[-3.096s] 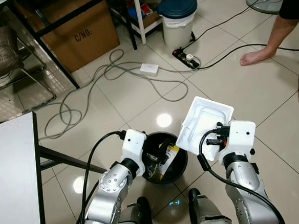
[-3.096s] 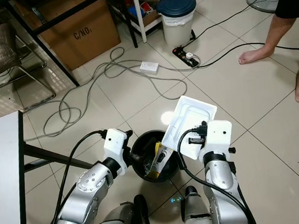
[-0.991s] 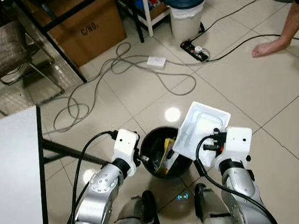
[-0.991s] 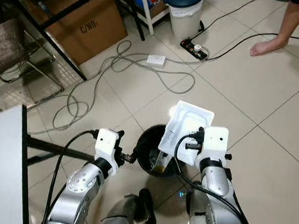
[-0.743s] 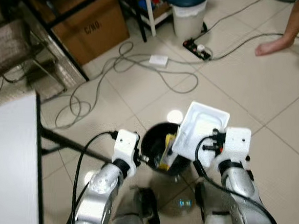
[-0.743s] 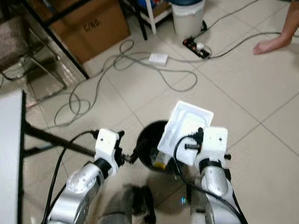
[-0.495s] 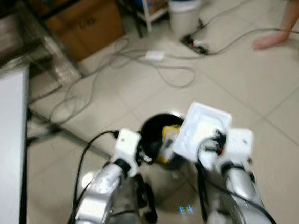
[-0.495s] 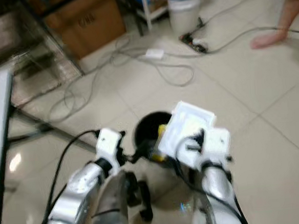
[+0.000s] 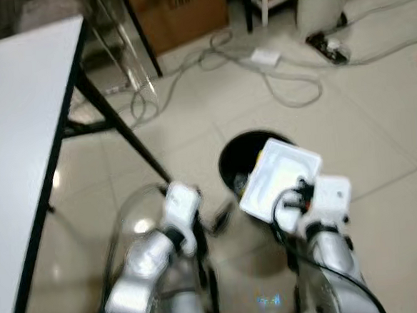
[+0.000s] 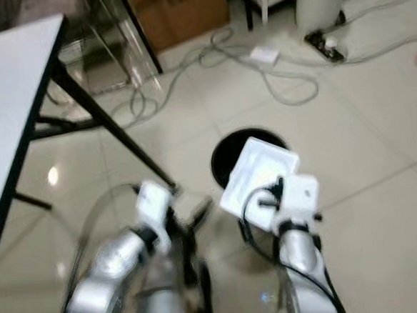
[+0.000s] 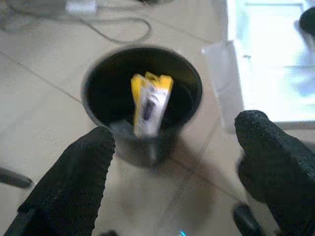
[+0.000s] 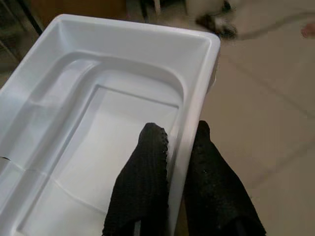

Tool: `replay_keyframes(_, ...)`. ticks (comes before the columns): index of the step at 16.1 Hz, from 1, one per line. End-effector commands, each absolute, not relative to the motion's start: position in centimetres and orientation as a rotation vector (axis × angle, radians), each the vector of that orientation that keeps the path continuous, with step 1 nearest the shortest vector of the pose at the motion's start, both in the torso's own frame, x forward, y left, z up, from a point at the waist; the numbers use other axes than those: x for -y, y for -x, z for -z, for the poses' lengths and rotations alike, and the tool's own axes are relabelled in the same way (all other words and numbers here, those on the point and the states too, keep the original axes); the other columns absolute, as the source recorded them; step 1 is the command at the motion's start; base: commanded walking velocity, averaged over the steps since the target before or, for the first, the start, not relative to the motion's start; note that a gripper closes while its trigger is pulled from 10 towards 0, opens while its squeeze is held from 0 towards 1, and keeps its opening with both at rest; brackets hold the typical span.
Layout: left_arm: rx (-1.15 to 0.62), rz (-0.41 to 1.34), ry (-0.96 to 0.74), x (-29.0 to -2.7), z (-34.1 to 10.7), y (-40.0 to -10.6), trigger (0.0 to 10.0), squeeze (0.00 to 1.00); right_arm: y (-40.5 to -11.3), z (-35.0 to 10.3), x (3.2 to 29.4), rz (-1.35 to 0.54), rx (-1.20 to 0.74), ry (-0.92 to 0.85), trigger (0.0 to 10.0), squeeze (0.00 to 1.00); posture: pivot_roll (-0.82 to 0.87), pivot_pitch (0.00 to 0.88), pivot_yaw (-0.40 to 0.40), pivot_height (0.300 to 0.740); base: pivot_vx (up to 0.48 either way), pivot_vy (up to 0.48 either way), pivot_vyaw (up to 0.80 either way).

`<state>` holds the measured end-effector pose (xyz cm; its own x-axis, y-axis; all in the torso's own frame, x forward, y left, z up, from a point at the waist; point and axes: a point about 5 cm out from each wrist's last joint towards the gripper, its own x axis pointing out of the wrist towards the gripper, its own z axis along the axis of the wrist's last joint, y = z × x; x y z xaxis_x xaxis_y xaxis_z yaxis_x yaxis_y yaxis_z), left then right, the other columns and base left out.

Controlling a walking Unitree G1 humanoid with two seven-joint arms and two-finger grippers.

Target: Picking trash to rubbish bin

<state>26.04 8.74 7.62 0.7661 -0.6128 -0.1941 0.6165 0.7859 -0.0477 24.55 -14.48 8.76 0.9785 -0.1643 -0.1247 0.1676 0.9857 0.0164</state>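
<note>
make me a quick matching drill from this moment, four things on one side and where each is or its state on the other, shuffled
Things:
1. white tray
2. yellow packet
3. left gripper
4. power strip

Places or states:
a. standing in the black bin
b. open, short of the bin
c. on the floor by cables
d. rim pinched by the right gripper

Pairs: 1-d, 2-a, 3-b, 4-c

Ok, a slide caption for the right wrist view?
Right gripper pinching the rim of the white tray.
</note>
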Motion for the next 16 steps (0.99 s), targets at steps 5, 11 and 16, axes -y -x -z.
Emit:
replay_keyframes(5,-0.218,0.644,-0.041,-9.91,-7.61,-26.19,10.0,0.0,-24.43,-8.58,13.7,0.157,-0.131,-0.041,10.0,0.0,-0.03,0.318,0.206,0.59,0.0,0.0,0.0)
replay_keyframes(11,-0.219,0.642,-0.05,-9.95,-7.56,-26.02,10.0,0.0,-24.34,-8.54,13.67,0.159,-0.131,-0.041,10.0,0.0,-0.03,0.324,0.206,0.59,0.0,0.0,0.0)
replay_keyframes(16,-0.227,0.62,-0.046,-10.53,-7.5,-25.87,10.0,0.0,-23.99,-8.25,13.52,0.154,-0.148,-0.043,10.0,0.0,-0.02,0.371,0.213,0.59,0.0,0.0,0.0)
